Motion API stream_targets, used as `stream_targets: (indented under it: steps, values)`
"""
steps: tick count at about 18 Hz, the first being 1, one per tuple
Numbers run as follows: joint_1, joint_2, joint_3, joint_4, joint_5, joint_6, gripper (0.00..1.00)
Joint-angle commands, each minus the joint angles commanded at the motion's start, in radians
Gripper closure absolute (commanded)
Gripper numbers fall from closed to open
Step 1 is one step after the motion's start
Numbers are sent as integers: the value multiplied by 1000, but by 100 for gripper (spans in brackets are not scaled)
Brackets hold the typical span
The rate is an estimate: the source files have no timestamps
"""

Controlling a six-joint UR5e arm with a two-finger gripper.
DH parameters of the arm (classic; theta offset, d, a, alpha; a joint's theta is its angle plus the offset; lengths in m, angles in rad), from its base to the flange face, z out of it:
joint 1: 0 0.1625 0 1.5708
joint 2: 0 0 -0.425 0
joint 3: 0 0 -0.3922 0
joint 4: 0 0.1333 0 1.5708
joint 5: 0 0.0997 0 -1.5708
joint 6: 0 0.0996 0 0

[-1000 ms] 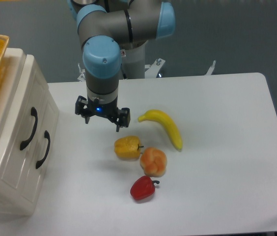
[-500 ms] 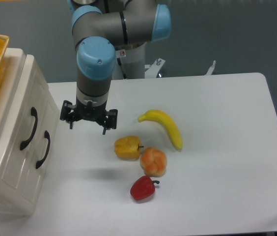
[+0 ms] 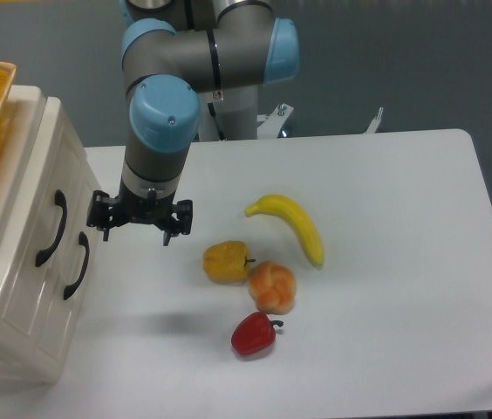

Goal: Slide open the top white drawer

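Hovering beside the cabinet, black two-finger claw (image 3: 139, 223) spread and gripping nothing.
Sitting shut at the white surface's (image 3: 386, 262) left edge: glossy cream-white plastic top drawer (image 3: 32, 205); likely stiff, light, slippery-faced, so hooking its curved black handle (image 3: 51, 229).

Gripper (image 3: 138, 223) hangs over the white table (image 3: 386, 262), jaws spread wide, just right of the cabinet front. Top white drawer (image 3: 32, 205) closed, black handle (image 3: 51, 229) untouched. Right of the gripper: yellow pepper (image 3: 226, 262), orange fruit (image 3: 272, 286), red pepper (image 3: 254, 334), banana (image 3: 292, 225).
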Motion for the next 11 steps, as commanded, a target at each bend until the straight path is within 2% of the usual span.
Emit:
stream_targets:
  steps: [11]
  values:
    - [-22, -3, 9, -2, -46, -18, 0]
